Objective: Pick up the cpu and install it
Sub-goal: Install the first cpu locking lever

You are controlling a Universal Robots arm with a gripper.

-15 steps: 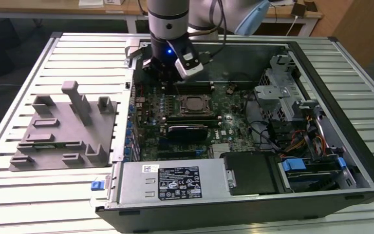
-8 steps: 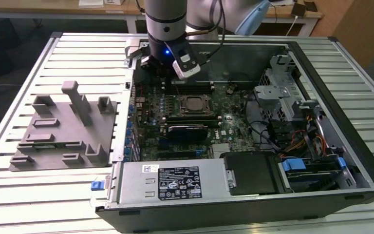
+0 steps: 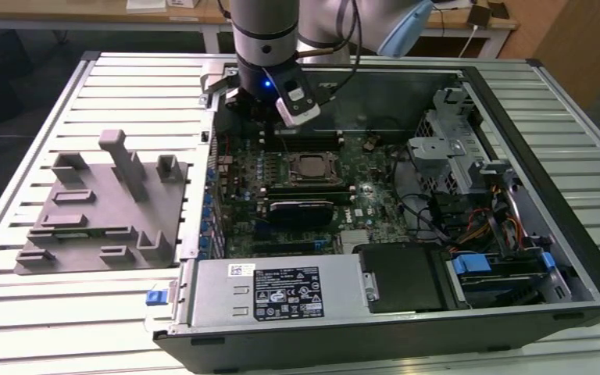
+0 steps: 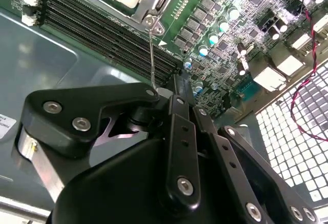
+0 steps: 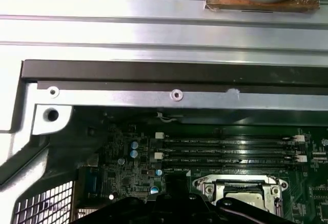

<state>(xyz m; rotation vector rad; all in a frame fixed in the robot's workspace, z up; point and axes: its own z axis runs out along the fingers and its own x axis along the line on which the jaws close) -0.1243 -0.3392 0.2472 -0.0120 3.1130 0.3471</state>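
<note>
- Sitting in the socket (image 3: 285, 169), the cpu (image 3: 308, 166) shows its pale top; both wrist views crop it.
- Gripper (image 3: 262, 111) hangs over the memory slots (image 3: 300, 139), just beside the socket; it is clenched.

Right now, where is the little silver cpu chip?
In the exterior view the cpu lies in the socket at the middle of the green motherboard, just beside the long memory slots.
</note>
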